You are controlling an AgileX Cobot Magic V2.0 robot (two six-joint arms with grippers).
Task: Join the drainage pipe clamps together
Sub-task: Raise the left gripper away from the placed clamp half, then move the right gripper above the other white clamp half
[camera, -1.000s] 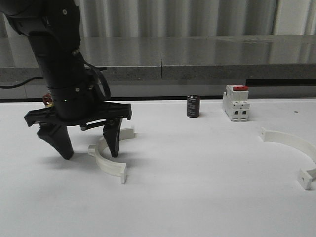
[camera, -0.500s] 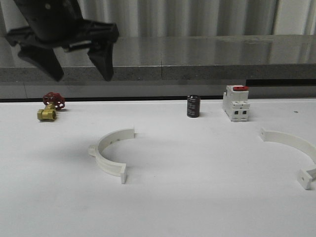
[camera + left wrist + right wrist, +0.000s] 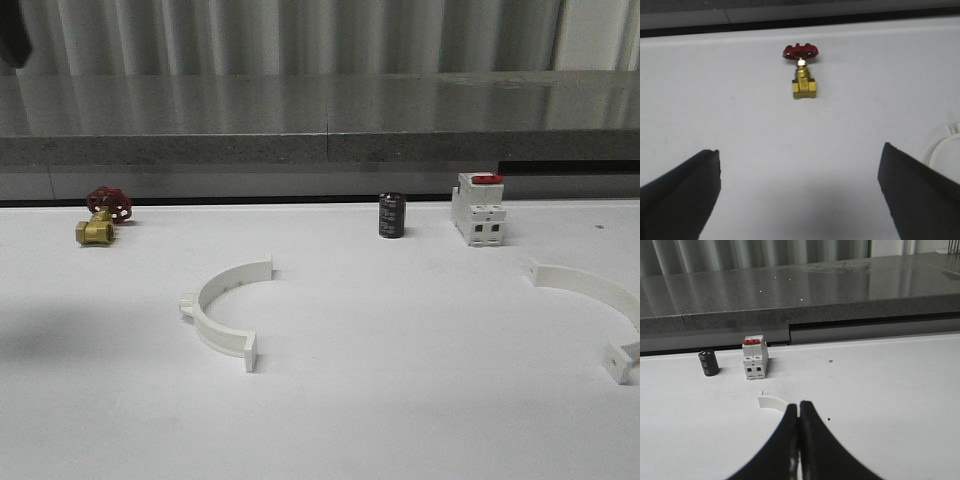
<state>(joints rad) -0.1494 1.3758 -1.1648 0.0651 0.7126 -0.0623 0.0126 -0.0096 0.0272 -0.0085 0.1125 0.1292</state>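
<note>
From the front, two white clamp halves lie well apart on the white table (image 3: 400,420): the left clamp half (image 3: 222,312) near the middle, the right clamp half (image 3: 590,310) at the far right edge. Behind them stand a brass valve (image 3: 103,216), a black cylinder (image 3: 391,215) and a red-topped switch (image 3: 479,209), before a grey ledge (image 3: 330,120). Left wrist view: the left gripper (image 3: 799,200) gapes wide above bare table, facing the valve. Right wrist view: the right gripper (image 3: 799,435) has its fingers pressed together, empty, over the right half's end.
</note>
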